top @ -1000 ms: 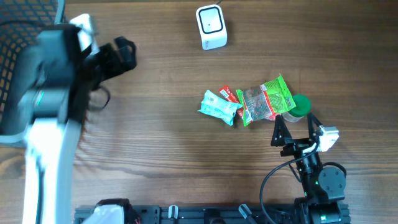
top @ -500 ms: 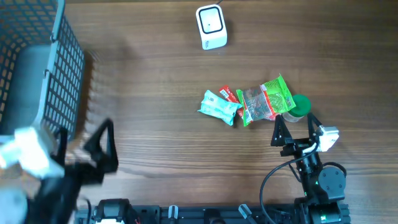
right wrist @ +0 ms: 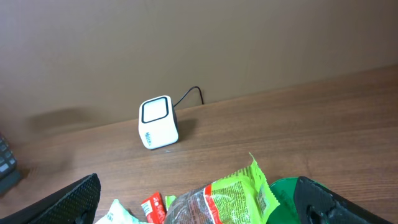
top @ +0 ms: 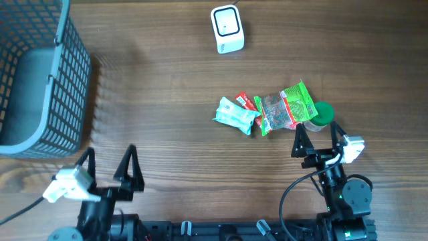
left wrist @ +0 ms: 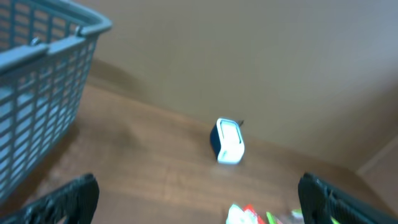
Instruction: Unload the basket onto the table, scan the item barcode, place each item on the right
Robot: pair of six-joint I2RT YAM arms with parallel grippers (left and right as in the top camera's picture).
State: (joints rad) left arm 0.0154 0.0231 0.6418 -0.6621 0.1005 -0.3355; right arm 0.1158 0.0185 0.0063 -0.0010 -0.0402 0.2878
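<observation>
Two grippers, both spread wide, nothing held in either.

- left gripper (top: 110, 151): near-left part of the table (top: 167, 154), over bare wood. Mesh basket (top: 40, 80) sits in the far-left corner, just beyond it. Well apart from the items. Its wrist view is blurry, but the fingers (left wrist: 68, 199) show at the bottom corners with open table between them.
- right gripper (top: 317, 127): near-right side, jaws pointing at the item pile, tips just short of it. One fingertip is close to the green snack bag (top: 289, 106), the other beside a green round thing (top: 324, 112). That's probably a lid or a small tub; it's half hidden under the bag, so I can't say which. Can't tell whether the tips touch either one.

Item pile, centre-right of the table, left to right:
- pale blue packet (top: 236, 114)
- red packet (top: 246, 102), mostly tucked between its neighbours
- green snack bag, lying flat and overlapping the red packet
- green round thing at the bag's right edge

barcode scanner (top: 227, 29): white cube with a dark window, far edge of the table near the middle, upright, well apart from the pile. A thin cable (right wrist: 189, 94) runs off behind it in the right wrist view.

No barcode is legible on any item.
</observation>
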